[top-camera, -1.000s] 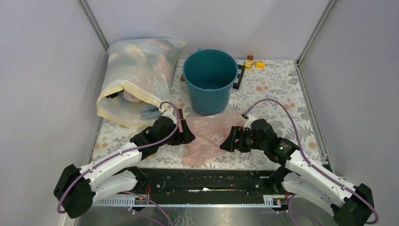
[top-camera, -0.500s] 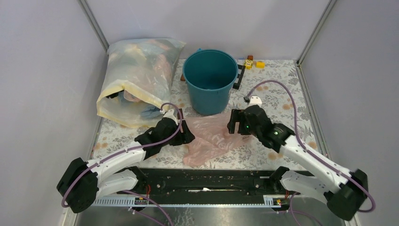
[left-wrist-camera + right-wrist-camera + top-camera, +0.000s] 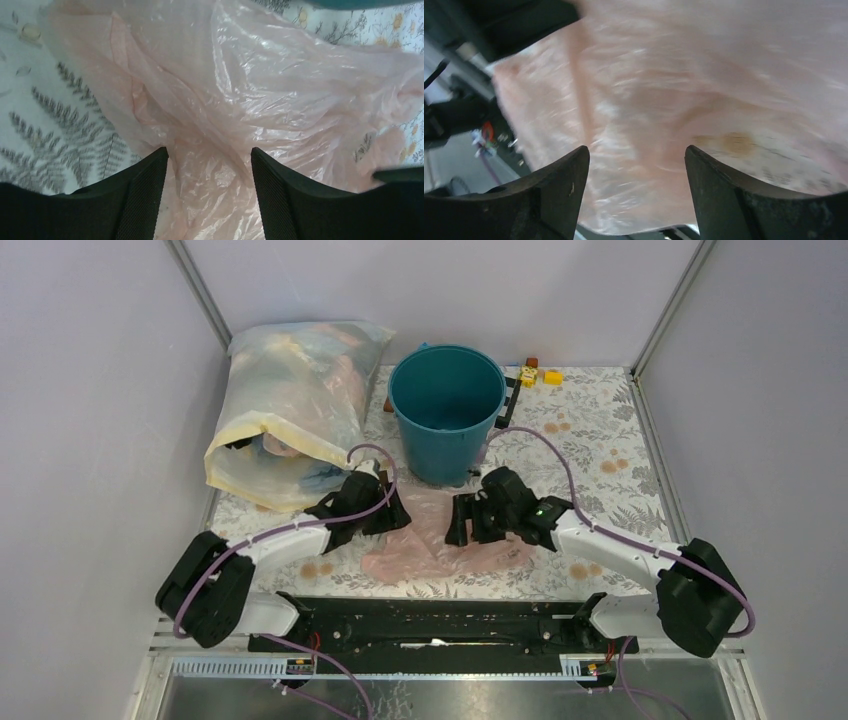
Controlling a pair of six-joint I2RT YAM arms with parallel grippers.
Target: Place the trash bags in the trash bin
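Observation:
A crinkly pale-pink trash bag (image 3: 435, 545) lies flat on the floral table, in front of the teal trash bin (image 3: 445, 410), which stands upright. My left gripper (image 3: 396, 512) is low over the bag's left edge, and my right gripper (image 3: 460, 522) is over its middle, facing left. In the left wrist view the open gripper (image 3: 209, 152) has pink plastic (image 3: 260, 80) spread beneath and between its fingers. The right gripper (image 3: 636, 150) is also open above the bag (image 3: 684, 75), blurred. Neither pair of fingers has closed on the plastic.
A large yellowish-white sack (image 3: 290, 415) stuffed with bags lies at the back left, next to the bin. Small toy blocks (image 3: 540, 373) and a black strip (image 3: 506, 405) sit behind the bin on the right. A black rail (image 3: 430, 625) runs along the table's near edge.
The right arm swung left and came down over the bag's middle. The left gripper pushed forward onto the bag's left edge. The bag shifted and flattened toward the left.

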